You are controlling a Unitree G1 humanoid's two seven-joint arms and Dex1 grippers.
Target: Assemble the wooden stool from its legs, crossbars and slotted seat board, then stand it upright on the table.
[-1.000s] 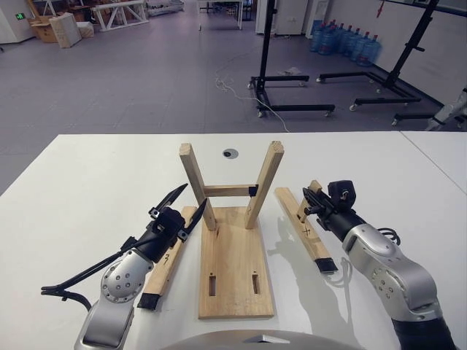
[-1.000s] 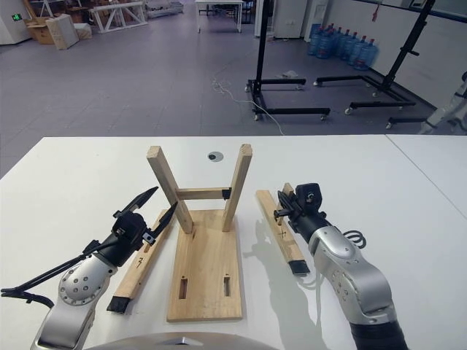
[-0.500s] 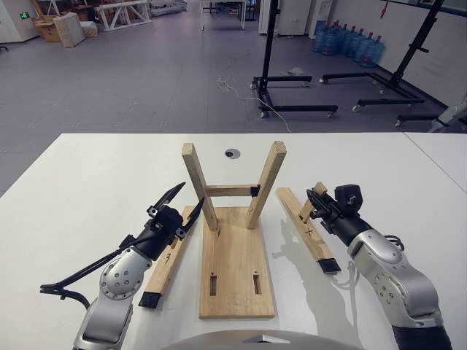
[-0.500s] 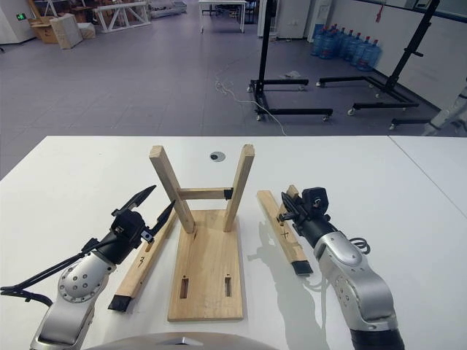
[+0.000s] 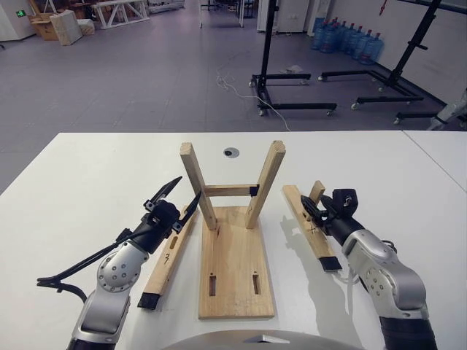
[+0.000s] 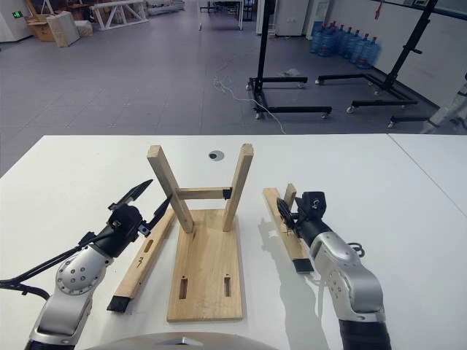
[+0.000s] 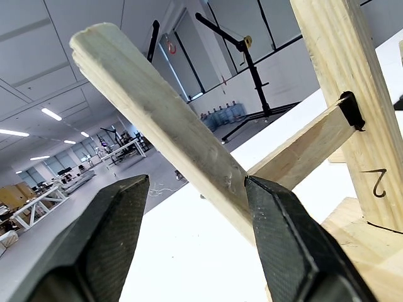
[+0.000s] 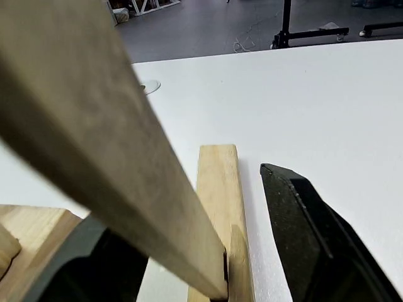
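Observation:
The slotted seat board point(image 5: 235, 266) lies flat on the white table point(image 5: 87, 175). Two legs point(image 5: 194, 184) joined by a crossbar point(image 5: 228, 190) stand in its far slots. A loose leg point(image 5: 168, 257) lies left of the board. My left gripper point(image 5: 188, 188) is open, both its fingers point(image 7: 107, 245) left of the left standing leg point(image 7: 170, 132). Another leg point(image 5: 309, 227) lies right of the board, with a short crossbar stub point(image 5: 316, 192) sticking up. My right gripper point(image 5: 319, 207) is open and straddles that stub point(image 8: 94, 113), one finger point(image 8: 296, 226) clear of it.
A round grommet point(image 5: 231, 153) sits in the table beyond the standing legs. A second white table point(image 5: 445, 153) adjoins at the right. Black wheeled stands point(image 5: 292, 80) are on the floor behind. A cable point(image 5: 387, 244) loops by my right forearm.
My left gripper has edged forward beside the left standing leg. My right arm has dropped and drawn in at the stub, and the right loose leg has slid slightly to the right.

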